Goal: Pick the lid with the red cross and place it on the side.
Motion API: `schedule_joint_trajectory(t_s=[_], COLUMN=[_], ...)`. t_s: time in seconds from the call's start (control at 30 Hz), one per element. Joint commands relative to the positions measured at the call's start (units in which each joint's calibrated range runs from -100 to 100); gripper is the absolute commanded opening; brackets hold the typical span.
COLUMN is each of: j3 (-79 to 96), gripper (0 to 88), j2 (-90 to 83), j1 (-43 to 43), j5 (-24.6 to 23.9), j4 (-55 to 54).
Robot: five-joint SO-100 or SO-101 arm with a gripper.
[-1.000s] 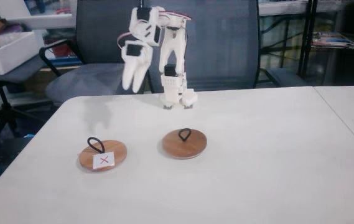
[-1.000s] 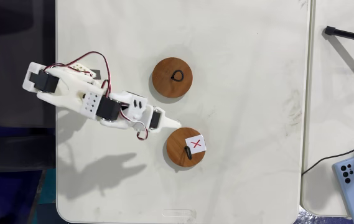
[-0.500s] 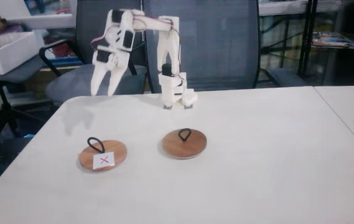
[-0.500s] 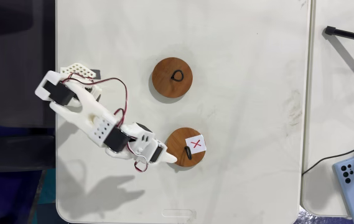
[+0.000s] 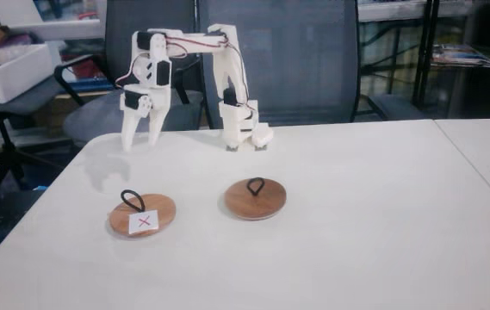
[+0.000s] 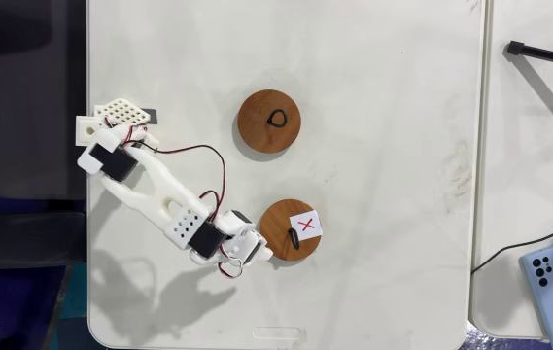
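A: Lying flat on the white counter (image 5: 382,215), the round brown wooden lid with the black loop handle and the white label bearing a red cross (image 5: 143,215) is sitting near the counter's left edge in the front-facing fixed view. Seen from above, that lid (image 6: 290,231) is lying toward the lower middle of the counter.

B: And the white two-finger gripper (image 5: 138,142)?

A: It is hanging in the air, pointing down, its jaws standing narrowly apart and holding nothing. From above, the gripper (image 6: 264,252) is reaching just to the lid's left rim; I cannot tell whether it is touching.

B: Anything else on the counter?

A: A plain round brown wooden disc with a black loop (image 5: 255,199) is lying beside the labelled lid, apart from it. The white arm's base (image 5: 245,133) is standing at the far edge.
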Motion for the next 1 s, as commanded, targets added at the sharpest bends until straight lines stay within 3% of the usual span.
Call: schedule_joint_trajectory(t_s=[0.0,0.3,0.97], j3=[-7.7,-24.9,-37.6], gripper=[24.3,24.3,24.3], j2=[1.1,10.9,16.2], j1=[-0.3,-0.4,-6.1], j5=[-0.2,-0.2,-1.2], j4=[2.5,13.3,13.0])
